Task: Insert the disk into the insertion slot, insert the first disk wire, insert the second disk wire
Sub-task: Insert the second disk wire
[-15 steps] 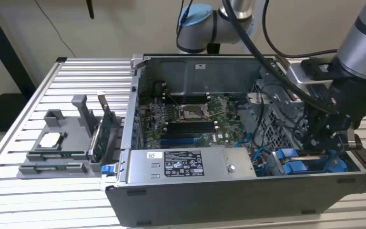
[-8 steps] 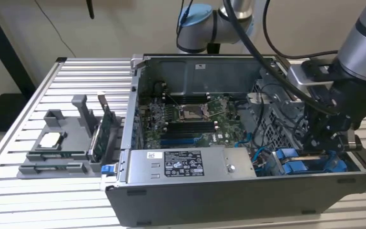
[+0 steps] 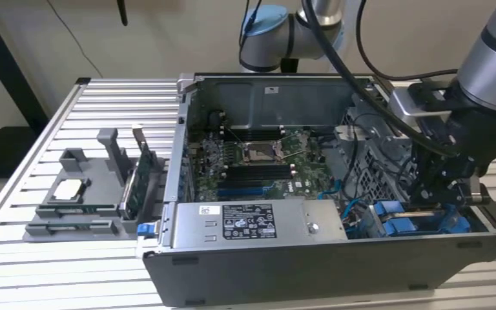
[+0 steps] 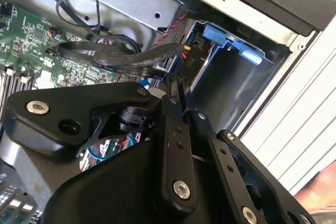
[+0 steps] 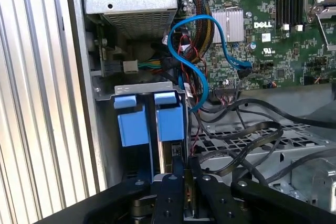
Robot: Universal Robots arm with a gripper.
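Observation:
The disk (image 5: 170, 121), seen by its bright blue frame, stands in the insertion slot (image 5: 142, 88) at the case corner on the exterior view's right (image 3: 403, 223). A second blue frame (image 5: 131, 124) sits beside it. My gripper (image 3: 425, 205) reaches down into the case right over these frames. Its black fingers (image 4: 168, 129) are shut on the connector end of a flat black disk wire (image 4: 121, 59). That connector (image 4: 185, 59) hangs close to the blue frame (image 4: 218, 35). In the first wrist view my gripper (image 5: 184, 174) pinches the thin dark connector just before the disk's edge.
A green motherboard (image 3: 257, 155) fills the case floor. A grey power supply box (image 3: 248, 223) with a sticker sits at the front. A loose blue cable (image 5: 210, 24) and several black wires (image 5: 247, 140) lie near the bay. A grey parts tray (image 3: 84, 194) rests on the slatted table (image 3: 24, 258).

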